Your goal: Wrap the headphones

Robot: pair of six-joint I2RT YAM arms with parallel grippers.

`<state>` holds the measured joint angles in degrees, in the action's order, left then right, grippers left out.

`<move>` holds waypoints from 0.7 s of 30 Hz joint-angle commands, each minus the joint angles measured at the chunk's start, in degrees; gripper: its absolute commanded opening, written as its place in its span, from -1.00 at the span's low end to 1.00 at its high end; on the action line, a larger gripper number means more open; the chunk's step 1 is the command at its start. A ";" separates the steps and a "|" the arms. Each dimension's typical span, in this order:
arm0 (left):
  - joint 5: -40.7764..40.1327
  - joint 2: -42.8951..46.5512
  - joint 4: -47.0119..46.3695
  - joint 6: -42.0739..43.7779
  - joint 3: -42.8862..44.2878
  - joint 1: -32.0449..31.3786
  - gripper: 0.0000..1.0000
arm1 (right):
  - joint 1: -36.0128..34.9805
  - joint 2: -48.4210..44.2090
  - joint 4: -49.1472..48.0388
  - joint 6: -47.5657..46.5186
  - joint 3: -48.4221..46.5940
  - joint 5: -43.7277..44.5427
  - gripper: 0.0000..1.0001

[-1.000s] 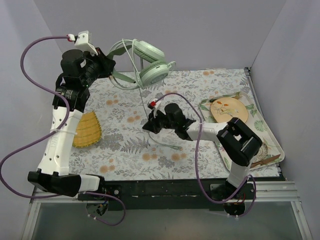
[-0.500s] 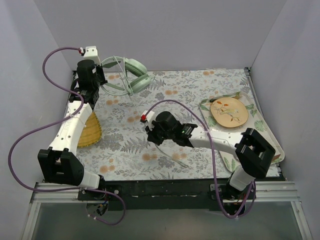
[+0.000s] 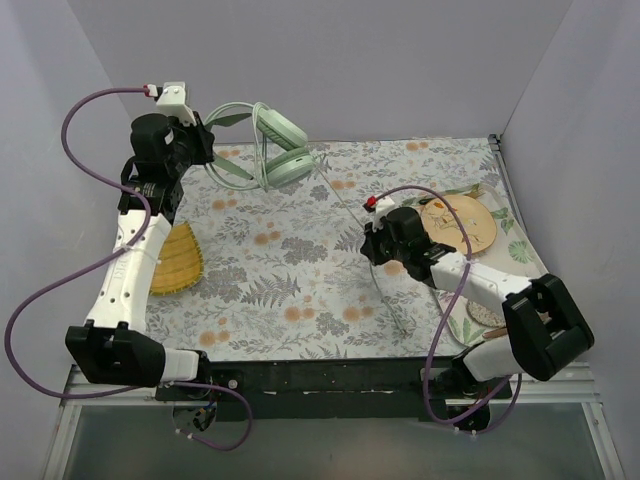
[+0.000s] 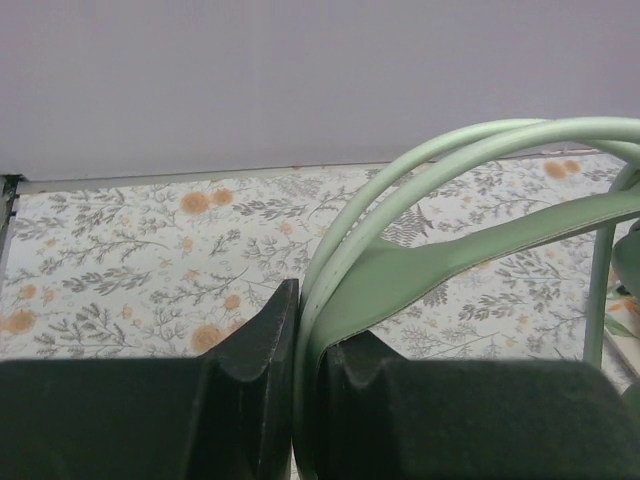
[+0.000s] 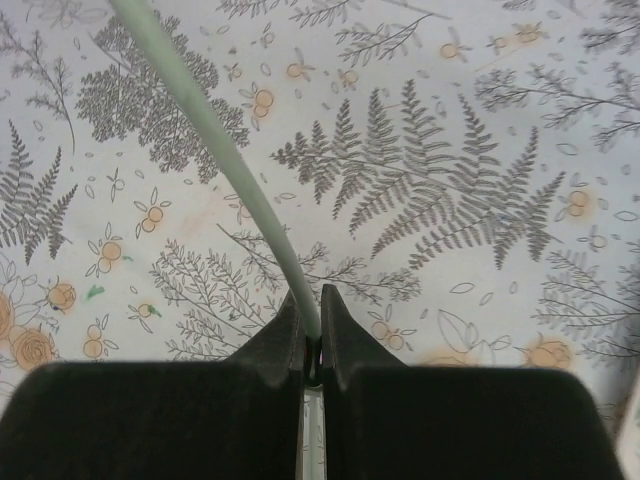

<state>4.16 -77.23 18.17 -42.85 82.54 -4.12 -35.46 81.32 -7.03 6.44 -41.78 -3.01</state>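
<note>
The left gripper (image 4: 298,335) is pinched shut on the thin green headband (image 4: 430,255) of the headphones (image 3: 282,150). The band is squeezed between its two black fingers. In the top view this gripper is at about 11 o'clock, near the back wall (image 3: 400,70). The headphones are held up off the cloth (image 3: 300,270). Their two round ear cups (image 3: 288,165) hang just to the 3 o'clock side of the gripper.

The right gripper (image 5: 311,318) is pinched shut too. It holds the thin pale cable (image 5: 215,160) of the headphones between its fingertips. In the top view this gripper is a little to the 3 o'clock side of the middle of the table, low over the cloth. From the ear cups the cable runs in a straight slanted line down to this gripper. Past the gripper, the rest of the cable goes on toward 5 o'clock and lies on the cloth.

The cloth has grey ferns and orange flowers on it. A yellow woven mat (image 3: 178,258) lies at 9 o'clock, by the left arm. A leafy tray (image 3: 528,255) sits at 3 o'clock with a round plate (image 3: 465,225) on it.
</note>
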 commanded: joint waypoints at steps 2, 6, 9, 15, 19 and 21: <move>5.07 4.81 -2.01 -2.59 2.54 0.60 -1.00 | 3.20 -4.85 -3.34 -0.10 -0.14 1.34 -0.97; 12.51 3.67 0.89 -8.45 4.99 1.39 -1.00 | 3.65 -3.28 -2.99 -1.25 -1.63 -1.72 -0.97; 20.87 1.82 2.92 -15.05 8.51 2.79 -1.00 | 3.56 -0.55 -2.82 -0.81 -2.43 -3.93 -0.97; 19.41 0.77 -1.21 -26.93 9.04 3.33 -1.00 | -4.86 4.37 -2.48 -0.98 -6.11 -3.17 -0.97; 8.95 0.15 -1.39 -26.76 7.81 3.68 -1.00 | -15.75 9.37 2.89 -4.24 -14.18 1.07 -0.97; 5.43 -0.37 -1.74 -26.15 6.41 4.03 -1.00 | -18.40 10.96 4.82 -5.20 -16.48 0.81 -0.97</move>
<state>18.44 -77.62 21.71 -63.99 88.23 -1.34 -48.03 89.86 -7.11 4.25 -52.60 -4.23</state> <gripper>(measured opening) 0.095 0.065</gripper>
